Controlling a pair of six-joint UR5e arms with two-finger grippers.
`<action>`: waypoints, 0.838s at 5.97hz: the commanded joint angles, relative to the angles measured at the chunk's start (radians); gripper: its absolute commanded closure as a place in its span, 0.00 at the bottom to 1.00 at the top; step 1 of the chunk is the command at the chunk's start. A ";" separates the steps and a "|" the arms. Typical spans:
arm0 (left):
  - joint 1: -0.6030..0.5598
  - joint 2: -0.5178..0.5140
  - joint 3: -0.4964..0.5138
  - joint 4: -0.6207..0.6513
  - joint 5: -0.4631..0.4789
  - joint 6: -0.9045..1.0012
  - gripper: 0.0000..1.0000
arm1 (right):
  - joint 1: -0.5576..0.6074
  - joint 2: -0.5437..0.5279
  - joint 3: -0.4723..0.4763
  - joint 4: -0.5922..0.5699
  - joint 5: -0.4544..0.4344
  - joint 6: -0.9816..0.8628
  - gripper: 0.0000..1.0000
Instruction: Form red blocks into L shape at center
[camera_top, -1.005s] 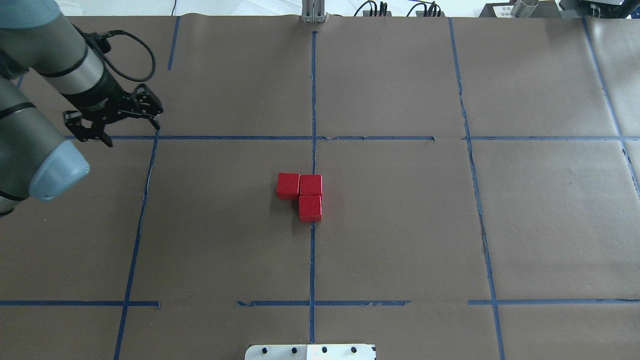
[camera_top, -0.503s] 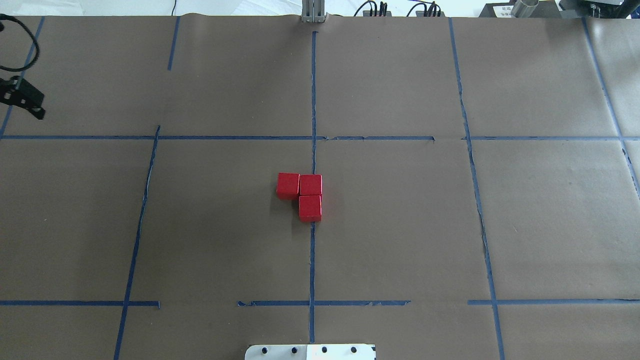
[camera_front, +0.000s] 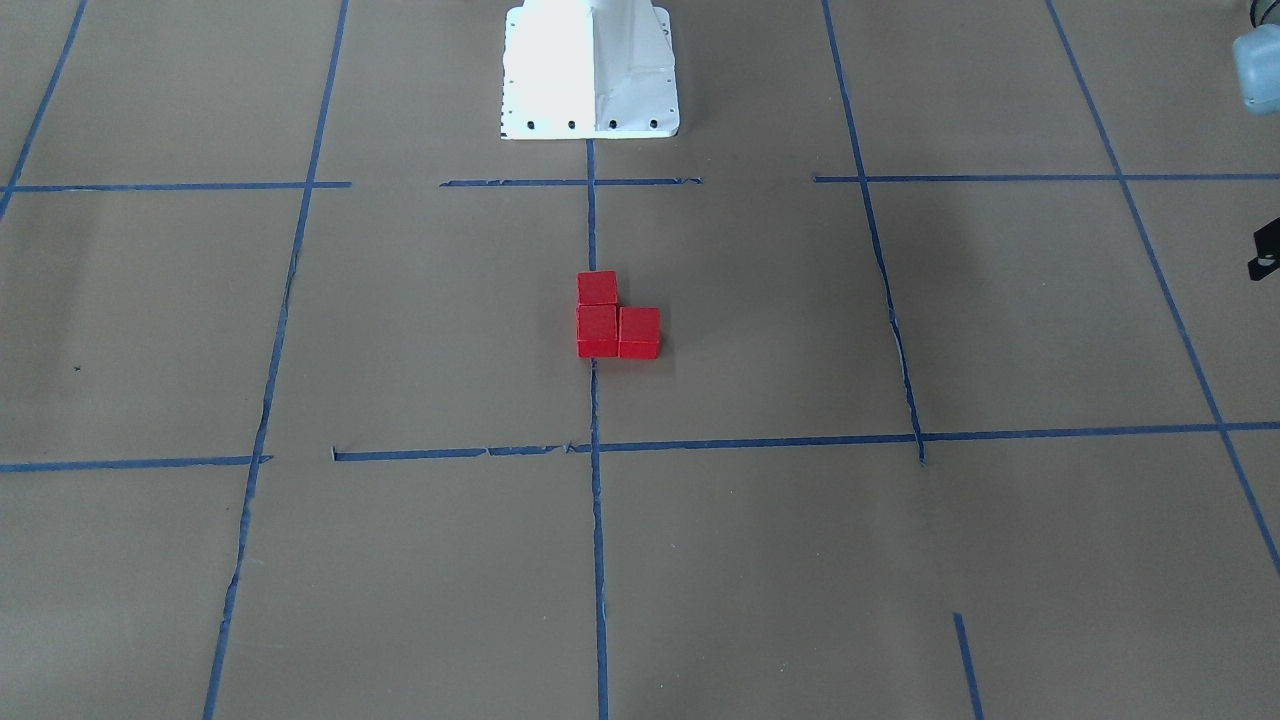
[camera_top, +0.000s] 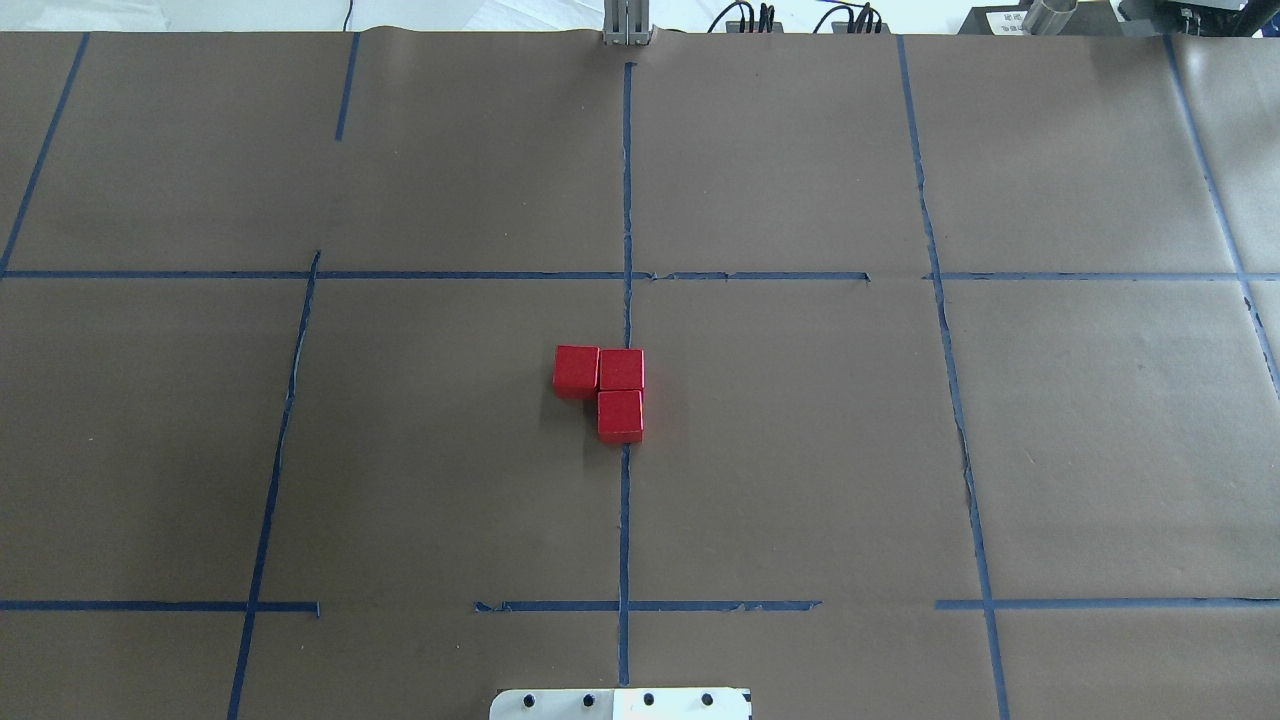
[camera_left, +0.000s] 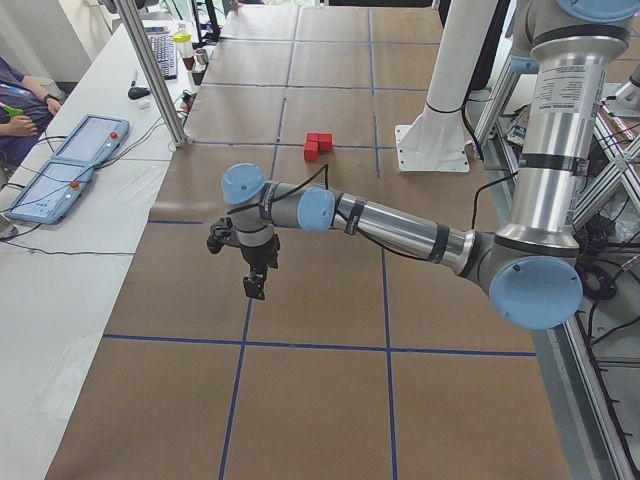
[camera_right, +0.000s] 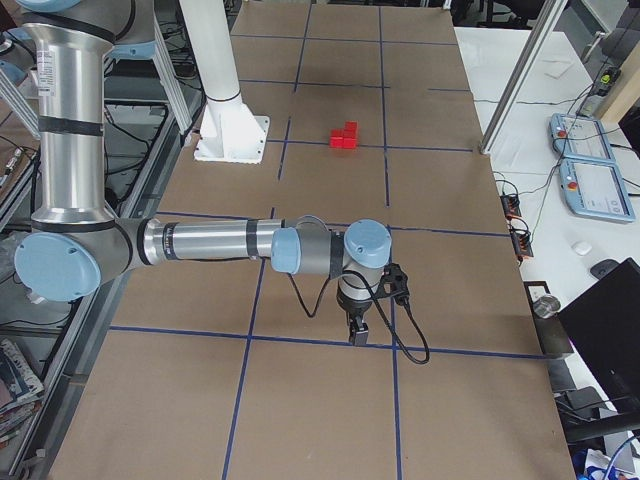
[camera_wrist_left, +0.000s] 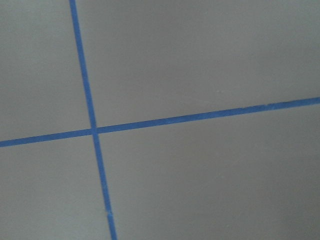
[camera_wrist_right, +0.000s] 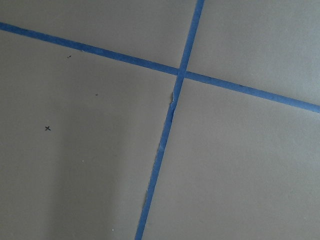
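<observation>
Three red blocks (camera_top: 610, 385) sit touching in an L shape on the middle blue tape line of the center rectangle (camera_top: 450, 450). Two lie side by side (camera_top: 576, 371) (camera_top: 621, 369) and the third (camera_top: 620, 415) lies on the near side of the right one. They also show in the front view (camera_front: 610, 320) and small in both side views (camera_left: 318, 143) (camera_right: 346, 134). My left gripper (camera_left: 255, 285) hangs over the paper far from the blocks; I cannot tell if it is open. My right gripper (camera_right: 358, 333) hangs far off at the other end; I cannot tell its state.
The white robot base plate (camera_top: 620, 703) sits at the near table edge. A metal post (camera_left: 155, 75) and control pendants (camera_left: 70, 165) stand beside the far edge. Both wrist views show only brown paper and crossing blue tape lines.
My left arm has drawn back to the left and left the overhead view. The three red blocks have not moved.
</observation>
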 joint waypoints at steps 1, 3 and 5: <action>-0.099 0.111 0.004 -0.006 -0.049 0.085 0.00 | 0.000 0.000 0.000 0.001 0.001 -0.001 0.00; -0.099 0.123 0.062 -0.009 -0.091 0.085 0.00 | 0.000 0.001 0.002 0.001 0.009 0.019 0.00; -0.101 0.119 0.064 -0.081 -0.083 0.086 0.00 | 0.000 0.000 0.008 0.001 0.011 0.025 0.00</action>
